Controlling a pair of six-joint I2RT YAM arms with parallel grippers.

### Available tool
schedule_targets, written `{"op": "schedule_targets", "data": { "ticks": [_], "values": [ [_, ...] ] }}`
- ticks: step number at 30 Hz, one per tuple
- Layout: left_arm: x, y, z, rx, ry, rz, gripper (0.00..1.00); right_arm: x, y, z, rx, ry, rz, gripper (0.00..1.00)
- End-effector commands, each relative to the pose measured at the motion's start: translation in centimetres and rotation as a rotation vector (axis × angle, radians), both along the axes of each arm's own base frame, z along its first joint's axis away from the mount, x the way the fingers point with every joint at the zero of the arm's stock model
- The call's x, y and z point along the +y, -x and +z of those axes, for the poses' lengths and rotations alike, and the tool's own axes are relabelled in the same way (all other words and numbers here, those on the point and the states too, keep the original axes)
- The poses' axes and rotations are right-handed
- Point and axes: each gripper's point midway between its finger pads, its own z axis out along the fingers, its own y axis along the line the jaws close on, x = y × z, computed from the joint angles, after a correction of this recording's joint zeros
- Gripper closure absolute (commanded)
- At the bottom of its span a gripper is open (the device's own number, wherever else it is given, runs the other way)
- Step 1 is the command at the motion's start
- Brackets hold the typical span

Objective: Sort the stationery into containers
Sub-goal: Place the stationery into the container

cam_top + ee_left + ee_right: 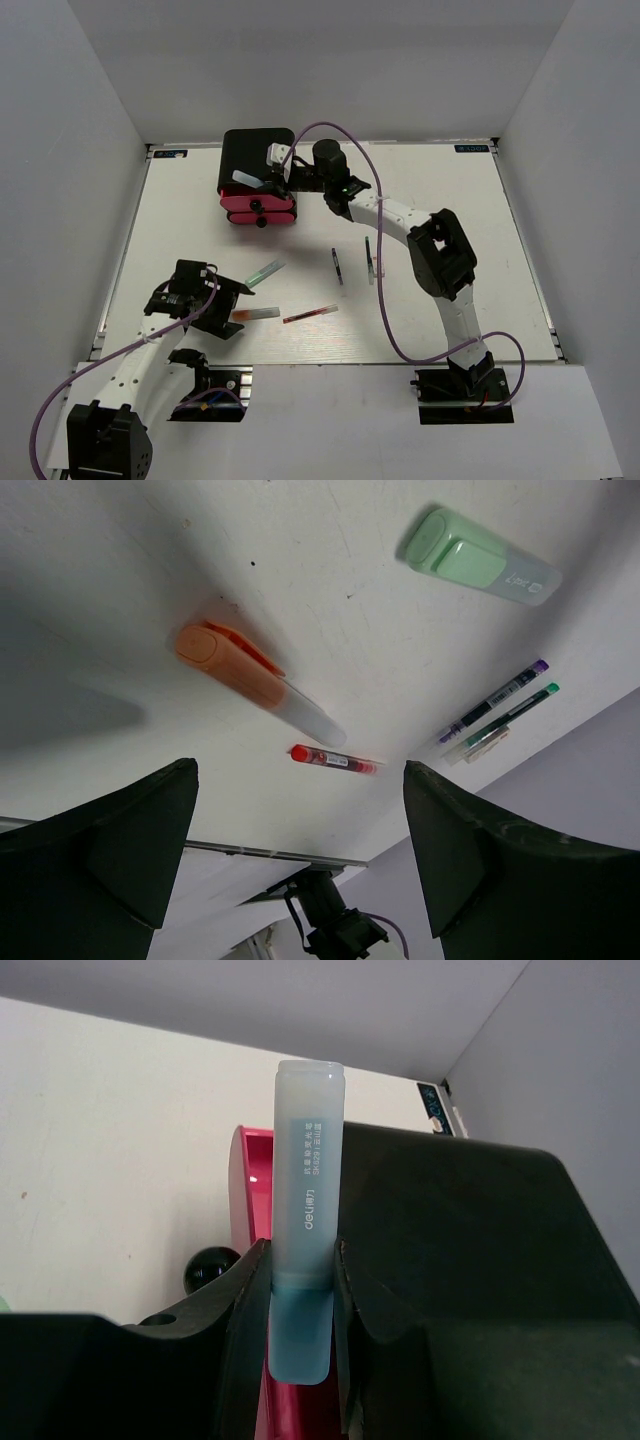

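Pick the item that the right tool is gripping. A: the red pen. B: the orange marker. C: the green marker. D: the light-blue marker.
D: the right wrist view shows the light-blue marker clamped upright in the right tool, while the orange marker, the green marker and the red pen lie loose on the table.

The left arm crouches low at the near left, its left gripper (pixel 236 310) pointing mostly down with fingers (pixel 120 860) spread wide. The right arm stretches far and leftward, its right gripper (pixel 300 1295) pinching a light-blue marker (pixel 308 1160).
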Motion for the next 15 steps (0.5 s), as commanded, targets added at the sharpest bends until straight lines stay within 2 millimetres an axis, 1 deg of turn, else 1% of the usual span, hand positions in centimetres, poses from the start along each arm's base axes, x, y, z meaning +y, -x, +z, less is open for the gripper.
{"op": "schedule_targets", "data": {
  "ticks": [1, 3, 4, 6, 7, 8, 10, 11, 13, 14, 15],
  "values": [
    [-0.3, 0.0, 0.1, -0.006, 0.013, -0.005, 0.06, 0.2, -0.2, 1.4, -0.046, -0.020, 0.019, 0.85],
    [-0.3, 0.0, 0.1, -0.006, 0.013, -0.005, 0.05, 0.1, -0.2, 1.0, -0.041, -0.010, 0.024, 0.83],
    [-0.3, 0.0, 0.1, -0.006, 0.013, -0.005, 0.05, 0.1, -0.1, 1.1, -0.038, -0.010, 0.028, 0.80],
    [-0.3, 0.0, 0.1, -0.006, 0.013, -0.005, 0.05, 0.1, 0.1, 0.5, -0.023, 0.002, 0.034, 0.77],
    [-0.2, 0.2, -0.3, 0.003, 0.012, -0.005, 0.05, 0.0, 0.2, 0.7, -0.026, 0.001, 0.039, 0.76],
    [-0.2, 0.2, -0.3, 0.003, 0.012, -0.005, 0.05, 0.0, 0.3, 0.5, -0.019, 0.005, 0.044, 0.73],
    [-0.2, 0.2, -0.3, 0.003, 0.012, -0.005, 0.05, -0.1, 0.5, 0.7, -0.016, 0.005, 0.056, 0.69],
    [-0.2, 0.2, -0.3, 0.003, 0.012, -0.005, 0.05, 0.0, 0.8, 0.5, -0.009, 0.010, 0.065, 0.63],
    [-0.3, 0.0, -0.2, -0.006, 0.013, -0.005, 0.05, -0.1, 1.1, 0.7, -0.007, 0.010, 0.074, 0.56],
    [-0.3, 0.0, -0.2, -0.006, 0.013, -0.005, 0.05, 0.0, 1.2, 0.6, -0.007, 0.011, 0.077, 0.50],
    [-0.3, 0.0, -0.2, -0.006, 0.013, -0.005, 0.05, -0.2, 1.1, 0.7, -0.003, 0.012, 0.074, 0.48]
  ]
}}
